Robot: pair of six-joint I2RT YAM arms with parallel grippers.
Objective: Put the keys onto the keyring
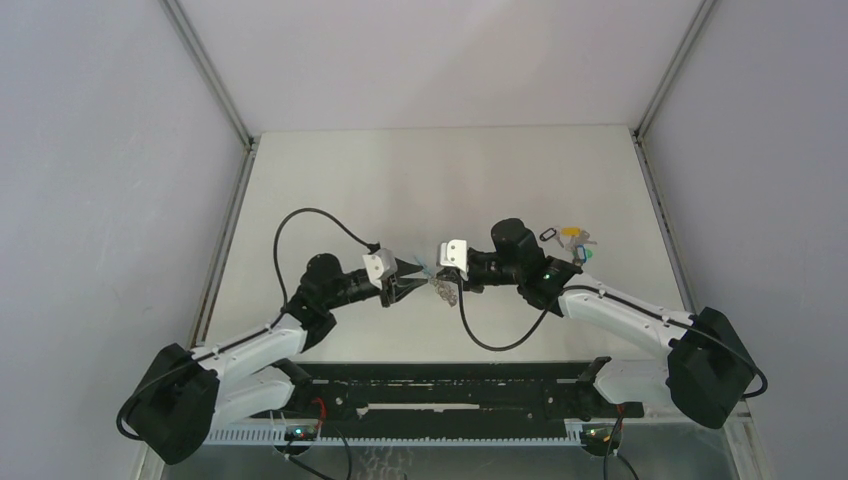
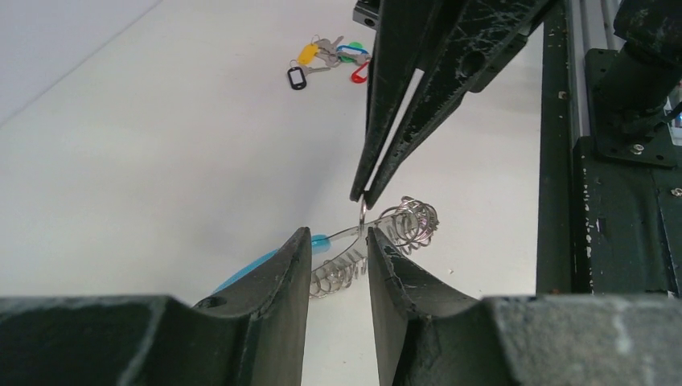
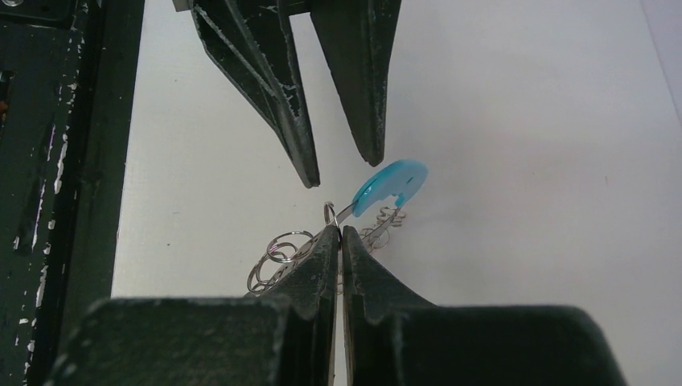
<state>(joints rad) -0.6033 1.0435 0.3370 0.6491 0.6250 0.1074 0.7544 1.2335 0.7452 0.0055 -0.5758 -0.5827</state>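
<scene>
Your left gripper [image 2: 338,235] has its jaws spread, gripping nothing, with the keyring [image 2: 412,221] bunched between and just beyond its tips. Your right gripper [image 3: 339,232] faces it tip to tip, jaws pressed together, pinching 1 small wire ring of that keyring beside the light blue band [image 3: 390,183]. The keys [image 2: 326,60] lie clustered on the table [image 2: 161,161], well apart, farther back behind the right arm.

The keys [image 1: 570,240] lie on the table [image 1: 400,180], right of the keyring [image 1: 443,290].
</scene>
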